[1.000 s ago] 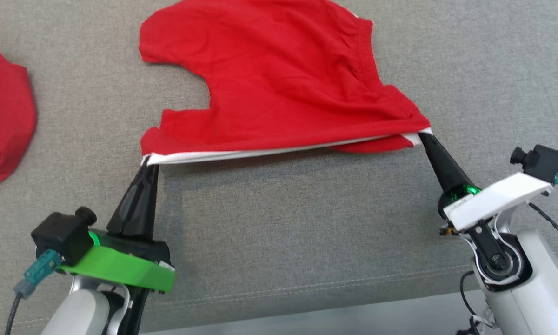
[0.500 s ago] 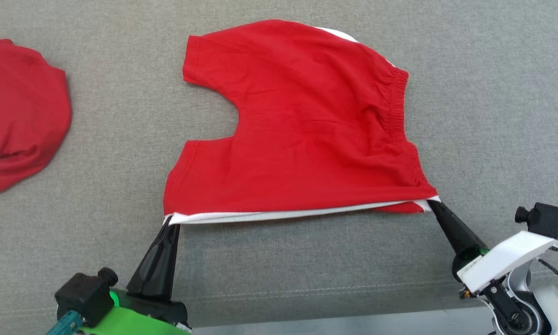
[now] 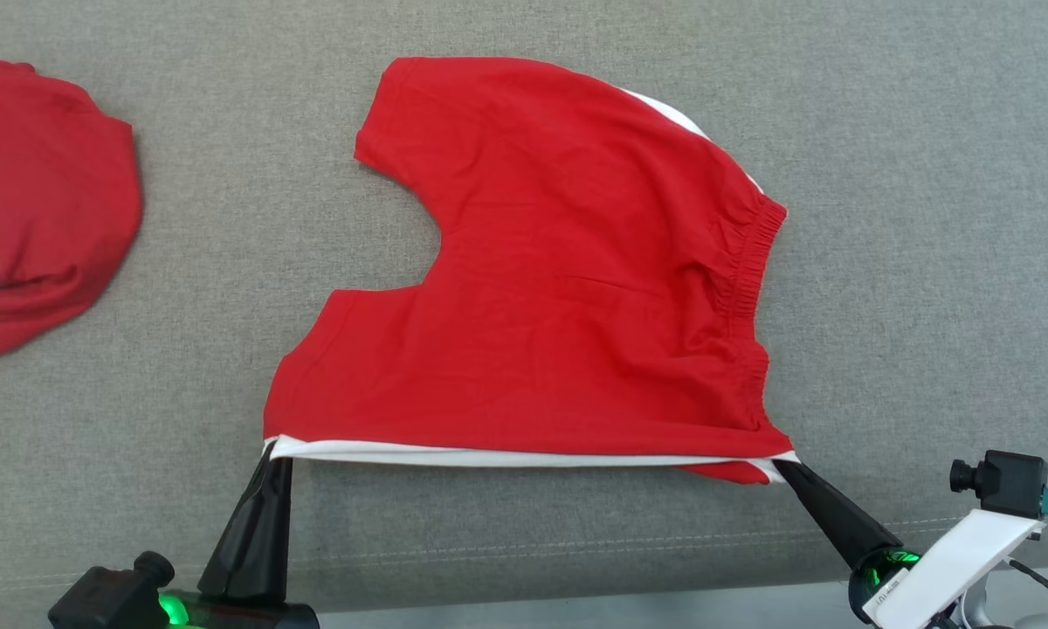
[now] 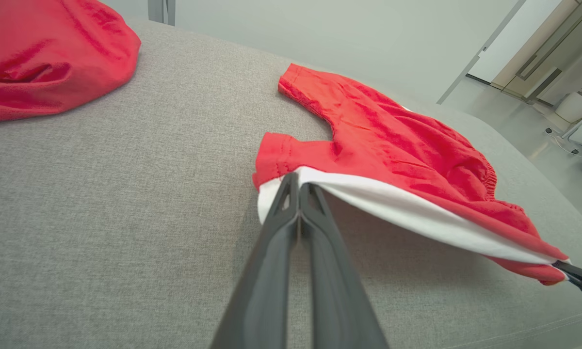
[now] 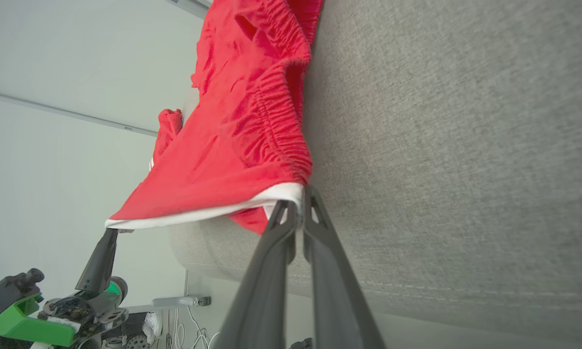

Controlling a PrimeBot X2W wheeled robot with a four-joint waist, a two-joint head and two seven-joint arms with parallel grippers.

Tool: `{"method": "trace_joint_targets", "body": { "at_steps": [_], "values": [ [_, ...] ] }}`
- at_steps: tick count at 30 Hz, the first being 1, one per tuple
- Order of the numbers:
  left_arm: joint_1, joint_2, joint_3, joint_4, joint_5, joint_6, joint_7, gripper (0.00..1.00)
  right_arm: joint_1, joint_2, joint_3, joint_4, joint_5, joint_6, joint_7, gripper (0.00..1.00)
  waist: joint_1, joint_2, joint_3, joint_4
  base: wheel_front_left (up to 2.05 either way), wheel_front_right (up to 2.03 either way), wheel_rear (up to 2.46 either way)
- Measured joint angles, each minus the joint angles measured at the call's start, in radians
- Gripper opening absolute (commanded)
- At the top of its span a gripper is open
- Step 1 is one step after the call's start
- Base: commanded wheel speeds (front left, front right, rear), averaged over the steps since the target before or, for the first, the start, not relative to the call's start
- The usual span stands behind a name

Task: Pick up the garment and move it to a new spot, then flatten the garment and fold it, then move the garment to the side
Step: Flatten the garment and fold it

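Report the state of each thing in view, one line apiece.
Red shorts, spread on the grey cushion, white-striped near edge raised and taut.
Left gripper, jaws shut on the shorts' leg-hem corner.
Right gripper, jaws shut on the waistband corner.
Other red garment, bunched, lying loose.

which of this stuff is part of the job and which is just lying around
In the job: red fabric shorts with a white side stripe; left gripper; right gripper, each shut on a corner.
Lying about: crumpled red garment at far left.
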State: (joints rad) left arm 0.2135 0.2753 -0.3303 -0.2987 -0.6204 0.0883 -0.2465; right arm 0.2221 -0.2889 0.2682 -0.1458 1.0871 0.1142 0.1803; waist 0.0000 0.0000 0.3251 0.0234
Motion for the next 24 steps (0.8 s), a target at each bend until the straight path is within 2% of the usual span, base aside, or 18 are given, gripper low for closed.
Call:
{"method": "trace_joint_targets", "body": {
  "at_steps": [6,14,18,24],
  "values": [
    [0.024,0.006,0.012,-0.037,0.012,0.0,-0.002,0.0,0.035,-0.044,0.0,-0.095,0.075,0.0,0.048,0.0,0.0,0.0,0.016,-0.022,0.0,0.0,0.0],
    [0.059,0.052,0.027,-0.095,0.021,0.002,-0.002,0.0,0.074,-0.094,0.0,-0.194,0.136,0.0,0.1,0.0,0.0,0.0,0.053,-0.051,0.0,0.0,0.0],
    [0.069,0.065,0.062,-0.135,0.027,0.003,-0.002,0.0,0.073,-0.099,-0.025,-0.225,0.14,0.009,0.102,0.0,0.0,0.0,0.072,-0.066,0.0,0.0,0.0],
    [0.02,0.129,0.1,-0.215,0.045,0.003,0.013,0.0,0.012,-0.088,-0.051,-0.248,0.15,0.011,0.09,0.0,0.0,0.0,0.097,-0.087,0.0,0.0,0.0]
  ]
}}
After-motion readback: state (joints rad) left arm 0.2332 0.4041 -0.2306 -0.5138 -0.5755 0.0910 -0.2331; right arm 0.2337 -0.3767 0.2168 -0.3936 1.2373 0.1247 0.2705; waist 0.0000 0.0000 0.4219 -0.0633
